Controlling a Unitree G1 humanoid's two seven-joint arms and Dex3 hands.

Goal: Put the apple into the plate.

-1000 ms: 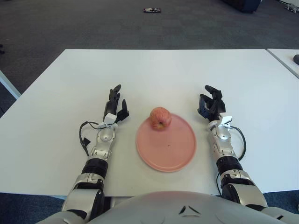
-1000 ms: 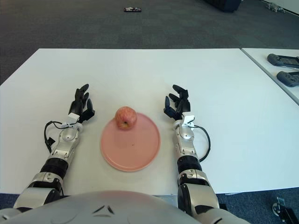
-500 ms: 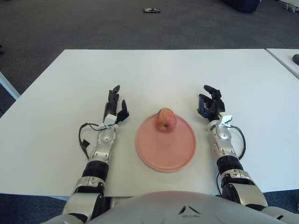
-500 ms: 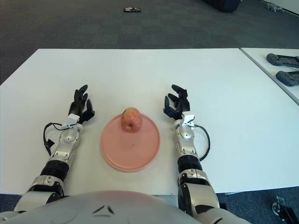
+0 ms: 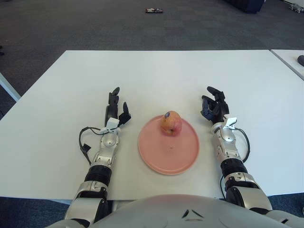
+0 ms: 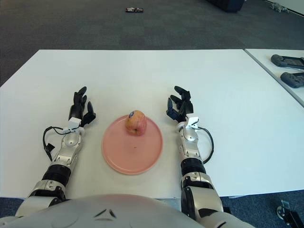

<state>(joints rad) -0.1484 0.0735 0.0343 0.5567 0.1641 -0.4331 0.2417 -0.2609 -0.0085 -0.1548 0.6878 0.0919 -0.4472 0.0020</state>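
Left eye view: the apple (image 5: 171, 122) sits on the plate's (image 5: 168, 159) far part, both hands apart from it. It looks firm, smooth and prone to rolling; grip its sides.

Right eye view: left hand (image 6: 78, 112) and right hand (image 6: 180, 108) hang spread, holding nothing.

White table in a room with dark carpet

A broad white table (image 5: 156, 71) fills the near and middle ground, its far edge running straight across. Beyond it lies dark grey carpet (image 5: 95, 23) with a faint tile pattern. A small dark object (image 5: 154, 10) sits on the floor far off, near the centre. At the right, a second white table (image 6: 285, 61) stands just beside the first, with two dark devices (image 6: 287, 61) on it. The light is even and soft.
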